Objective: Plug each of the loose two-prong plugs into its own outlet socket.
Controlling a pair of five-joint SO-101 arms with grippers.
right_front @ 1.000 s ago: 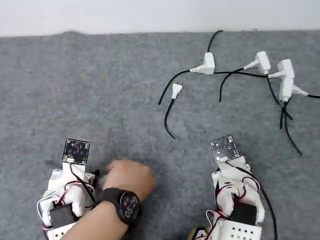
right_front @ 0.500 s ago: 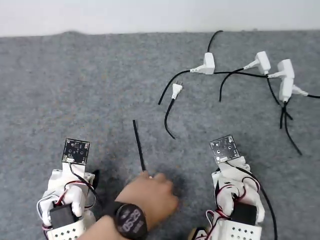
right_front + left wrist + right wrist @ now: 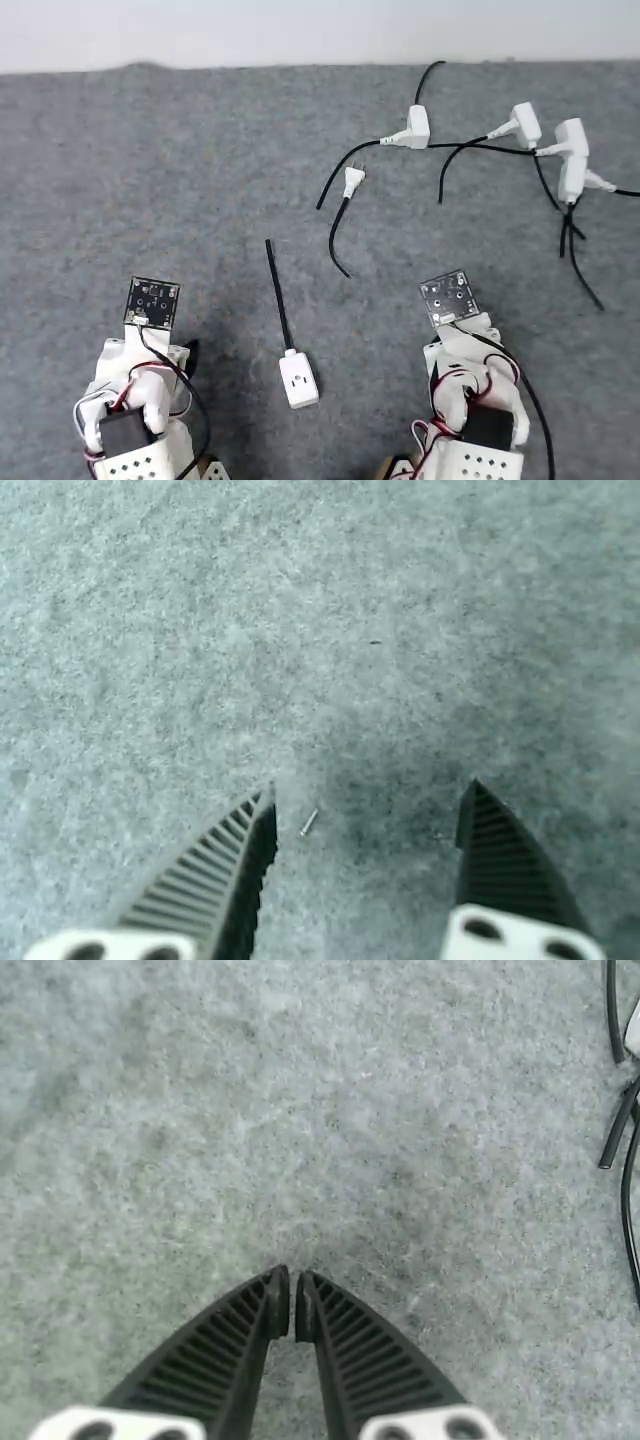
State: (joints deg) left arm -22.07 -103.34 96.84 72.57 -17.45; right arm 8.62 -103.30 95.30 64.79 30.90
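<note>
A white outlet socket (image 3: 298, 380) lies on the grey carpet between the two arms, its black cord (image 3: 277, 290) running away from them. A loose white two-prong plug (image 3: 352, 180) with a curved black cord lies farther back. My left gripper (image 3: 365, 805) hangs open over bare carpet with nothing between its fingers. My right gripper (image 3: 292, 1305) is shut and holds nothing. The left arm (image 3: 135, 405) and the right arm (image 3: 470, 395) sit at the near edge, well short of the plug.
Several white plug and socket pieces (image 3: 415, 128) (image 3: 522, 124) (image 3: 571, 150) with tangled black cords lie at the back right. Black cords (image 3: 620, 1125) show off to one side in the right wrist view. Grey carpet (image 3: 150, 170) spreads across the left.
A person's hand with a watch laid the white socket and its cord on the carpet between the arms, then withdrew out of view. Neither arm moved.
</note>
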